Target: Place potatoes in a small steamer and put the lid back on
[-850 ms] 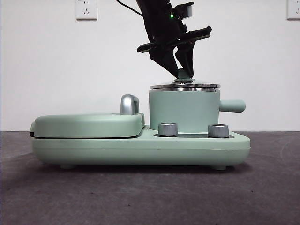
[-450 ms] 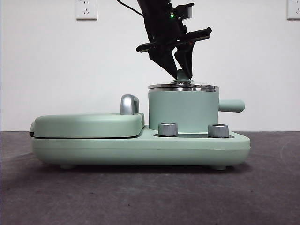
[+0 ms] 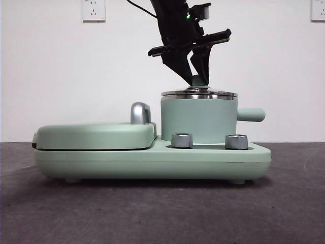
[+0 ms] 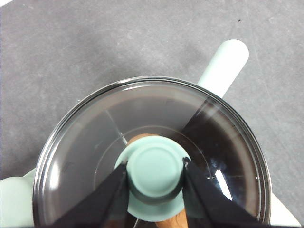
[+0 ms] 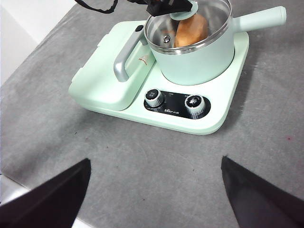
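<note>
The small steamer is a mint-green pot standing on the right half of a green cooker base, its stubby handle pointing right. The glass lid lies flat on the pot's rim. My left gripper comes down from above and is shut on the lid's green knob, one jaw on each side. Through the glass the tan potato shows inside the pot, and a sliver of the potato shows beside the knob. My right gripper hangs open, high above the table in front of the cooker.
A flat mint-green griddle cover with a steel handle fills the cooker's left half. Two steel dials sit at the front of the base. The cooker rests on a dark grey table.
The lid still lies level on the pot's rim. The left gripper stays on the knob, shifted very slightly.
</note>
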`<state>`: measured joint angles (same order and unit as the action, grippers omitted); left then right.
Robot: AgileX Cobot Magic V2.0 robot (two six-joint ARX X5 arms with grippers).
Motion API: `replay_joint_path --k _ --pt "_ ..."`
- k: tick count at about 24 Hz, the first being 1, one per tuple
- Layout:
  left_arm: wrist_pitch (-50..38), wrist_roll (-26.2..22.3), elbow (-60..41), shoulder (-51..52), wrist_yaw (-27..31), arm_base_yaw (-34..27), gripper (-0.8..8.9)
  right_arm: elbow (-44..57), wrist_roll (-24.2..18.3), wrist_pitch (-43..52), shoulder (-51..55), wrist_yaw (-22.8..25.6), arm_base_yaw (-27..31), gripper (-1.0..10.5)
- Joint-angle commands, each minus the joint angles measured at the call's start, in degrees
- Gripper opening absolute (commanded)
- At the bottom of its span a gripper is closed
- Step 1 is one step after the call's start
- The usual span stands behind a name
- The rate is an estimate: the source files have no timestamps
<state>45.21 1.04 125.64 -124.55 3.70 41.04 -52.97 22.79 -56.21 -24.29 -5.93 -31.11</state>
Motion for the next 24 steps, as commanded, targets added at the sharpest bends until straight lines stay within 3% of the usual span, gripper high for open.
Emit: replay_joint_path --k 1,4,6,15,18,24 --pt "-0.9 0.2 2.5 -1.0 0.2 0.6 1.75 -0.3 0.4 0.7 -0.3 0.2 -0.4 4.4" --pt "-1.1 0.2 2.6 -1.0 0.2 0.6 3.54 -0.3 0.4 0.6 -0.3 0.2 -0.4 4.4" --pt "-0.1 0.3 3.2 -0.6 0.2 0.6 4.14 -0.3 0.4 0.6 -0.3 0.2 -0.4 4.4" --pt "20.5 0.2 3.0 19.3 -0.9 0.5 4.03 -0.3 -0.9 0.9 -0.3 0.0 -0.4 4.4" --pt "22.9 0.9 -4.8 30.1 -2.7 -0.7 3.99 -0.3 -2.1 1.3 -0.3 -0.3 -0.4 4.4" --pt "20.7 1.1 -34.3 53.0 -2.7 -0.7 3.96 -0.3 -3.2 2.3 -0.3 -3.5 -0.4 4.4"
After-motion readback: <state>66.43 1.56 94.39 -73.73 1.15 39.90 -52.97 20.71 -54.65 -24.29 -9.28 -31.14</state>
